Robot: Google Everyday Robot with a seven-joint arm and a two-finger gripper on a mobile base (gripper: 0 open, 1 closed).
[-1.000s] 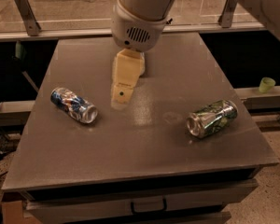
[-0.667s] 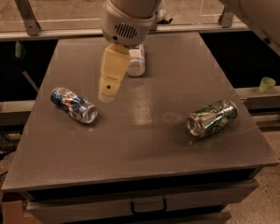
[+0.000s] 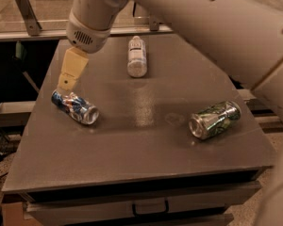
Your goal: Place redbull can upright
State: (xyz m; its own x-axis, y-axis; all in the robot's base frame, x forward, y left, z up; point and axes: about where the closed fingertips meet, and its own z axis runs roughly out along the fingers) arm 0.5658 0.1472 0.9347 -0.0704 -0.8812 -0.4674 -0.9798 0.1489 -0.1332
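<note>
The redbull can (image 3: 75, 107), blue and silver with red marks, lies on its side at the left of the grey table (image 3: 141, 149), its shiny top facing front right. My gripper (image 3: 66, 85) hangs from the white arm just above the can's far left end, close over it. Only its yellowish finger side shows.
A green-and-silver can (image 3: 213, 120) lies on its side at the right of the table. A white bottle (image 3: 137, 56) lies on its side at the back middle. The big white arm crosses the top right. A drawer front (image 3: 146, 204) is below the table's front edge.
My gripper has moved left and toward the redbull can, from over the table's back middle to just above the can. The white bottle is now uncovered. The cans have not moved.
</note>
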